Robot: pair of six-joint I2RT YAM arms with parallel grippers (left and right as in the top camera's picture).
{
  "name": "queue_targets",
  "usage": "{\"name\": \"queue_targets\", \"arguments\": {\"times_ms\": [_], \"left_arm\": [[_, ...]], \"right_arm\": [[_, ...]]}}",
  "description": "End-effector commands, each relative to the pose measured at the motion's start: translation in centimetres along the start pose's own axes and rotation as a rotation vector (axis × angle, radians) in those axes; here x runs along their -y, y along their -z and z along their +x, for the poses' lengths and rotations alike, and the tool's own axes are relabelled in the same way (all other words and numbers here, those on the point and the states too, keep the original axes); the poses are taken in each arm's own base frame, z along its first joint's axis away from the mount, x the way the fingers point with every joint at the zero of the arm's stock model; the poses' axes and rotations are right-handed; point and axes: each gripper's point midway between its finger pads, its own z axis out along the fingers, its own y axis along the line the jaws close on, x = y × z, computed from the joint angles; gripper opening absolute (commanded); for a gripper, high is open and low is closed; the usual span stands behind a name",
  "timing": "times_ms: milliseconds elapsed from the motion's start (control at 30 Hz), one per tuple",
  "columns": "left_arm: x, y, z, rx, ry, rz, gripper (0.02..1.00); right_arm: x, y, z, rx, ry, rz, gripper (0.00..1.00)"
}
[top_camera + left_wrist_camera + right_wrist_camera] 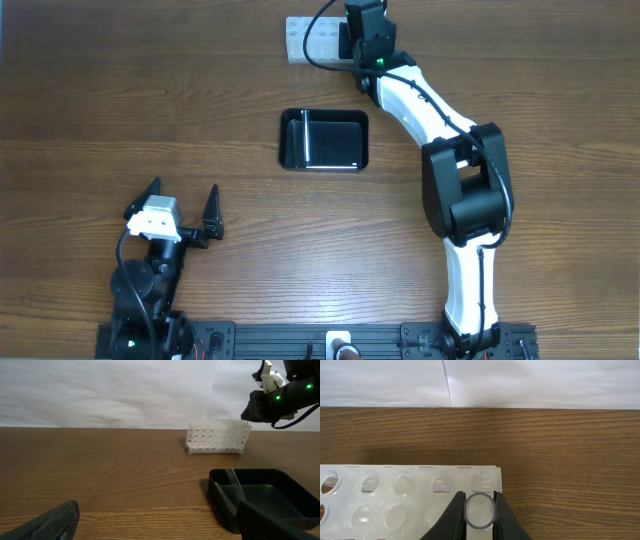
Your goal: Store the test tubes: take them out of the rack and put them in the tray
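Right gripper [480, 504] is clamped on the rim of a test tube [480, 514] standing upright in the end hole of the rack [395, 505]. The tube's axis is vertical, so you'll likely want a straight lift. The tray [323, 160] sits near, base-side of the rack. Left gripper [183, 205] is spread apart, well away.

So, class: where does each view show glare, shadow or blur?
Top view: white glare on the tube in the tray. Left wrist view: its own jaws blurred, the rack sharper. Right wrist view: highlights in the rack's wells, faint shadow on the table beyond.
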Motion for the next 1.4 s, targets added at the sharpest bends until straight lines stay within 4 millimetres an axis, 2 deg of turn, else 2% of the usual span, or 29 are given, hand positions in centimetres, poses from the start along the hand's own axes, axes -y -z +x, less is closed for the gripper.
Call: {"name": "queue_targets", "arguments": {"times_ms": [33, 100, 233, 333, 400, 467, 567, 600, 700, 867, 967, 1233, 1400], "left_arm": [[-0.1, 0.0, 0.1, 0.0, -0.011, -0.006, 1.0], [-0.1, 0.0, 0.1, 0.0, -0.011, -0.006, 1.0], [-0.1, 0.0, 0.1, 0.0, -0.011, -0.006, 0.998], [-0.1, 0.0, 0.1, 0.0, -0.011, -0.006, 1.0], [-0.1, 0.0, 0.1, 0.0, -0.011, -0.006, 1.0], [-0.1, 0.0, 0.1, 0.0, -0.011, -0.006, 1.0], [-0.1, 0.0, 0.1, 0.0, -0.011, -0.006, 1.0], [-0.1, 0.0, 0.1, 0.0, -0.011, -0.006, 1.0], [-0.1, 0.0, 0.1, 0.0, -0.011, -0.006, 0.998], [-0.1, 0.0, 0.1, 0.0, -0.011, -0.006, 1.0], [-0.1, 0.0, 0.1, 0.0, -0.011, -0.006, 0.998], [-0.1, 0.0, 0.1, 0.0, -0.011, -0.006, 1.0], [-0.1, 0.0, 0.1, 0.0, -0.011, -0.006, 1.0]], "right_arm": [[0.2, 4.9, -7.3, 0.142, -0.052, -0.028, 0.099], [0.2, 7.1, -9.4, 0.186, -0.066, -0.037, 0.097], [0.3, 13.2, -13.6, 0.268, -0.084, -0.044, 0.095], [0.1, 16.4, -14.4, 0.265, -0.094, -0.058, 0.091], [-0.2, 18.1, -14.0, 0.233, -0.115, -0.072, 0.08], [-1.1, 19.3, -12.4, 0.161, -0.124, -0.101, 0.069], [-3.2, 19.6, -8.8, 0.017, -0.111, -0.167, 0.069], [-4.3, 19.2, -6.1, -0.081, -0.094, -0.193, 0.069], [-5.5, 17.7, -1.5, -0.234, -0.075, -0.195, 0.077], [-6.4, 14.5, 4.6, -0.41, -0.059, -0.163, 0.077], [-7.2, 13.3, 7.9, -0.508, -0.041, -0.174, 0.084], [-8.2, 12.0, 13.5, -0.668, -0.012, -0.166, 0.106], [-9.0, 11.9, 15.5, -0.722, 0.009, -0.174, 0.141]]}}
